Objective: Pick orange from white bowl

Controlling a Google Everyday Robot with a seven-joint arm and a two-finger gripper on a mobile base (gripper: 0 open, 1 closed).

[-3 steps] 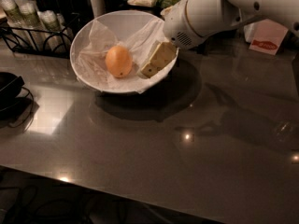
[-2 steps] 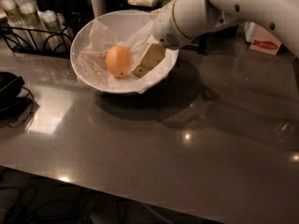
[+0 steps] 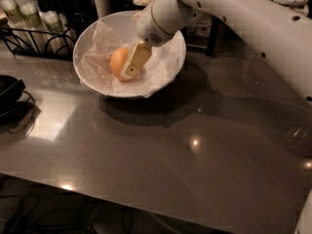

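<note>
Smooth, slightly oval orange-yellow fruit (the orange) (image 3: 118,62) sits inside the wide, shallow white bowl (image 3: 173,67), left of centre, resting on the crinkled translucent white liner (image 3: 100,65). Bowl stands on the dark glossy grey surface (image 3: 161,160), toward its far edge.

White arm's two-finger gripper (image 3: 132,65) is down in the bowl, right at the orange's right flank. One cream-coloured finger (image 3: 135,62) is visible lying against or just in front of the fruit; touching vs. just beside, can't say. Second finger isn't visible, so I cannot tell whether the fingers are open, closed, or already on the fruit.

Handling, my read:
- Orange looks firm, fairly rigid, moderately light. Not fragile; tolerates a solid squeeze.
- Skin looks smooth, shape rounded, so it will likely roll or squirt out if pinched off-centre.
- Best hold: across the widest part, fingers on opposite sides at mid-height, not near the top cap.
- Liner is the nuisance: thin, loose, wrinkled. A fingertip going low could snag it and drag it up with the fruit.
- Bowl is shallow with sloped walls, so a nudged orange will probably roll back to the low point rather than escape.

Nearby: black wire rack holding pale cups (image 3: 29,26) behind-left, black dish-like object (image 3: 9,89) at left edge. Both well apart from the grasp.
</note>
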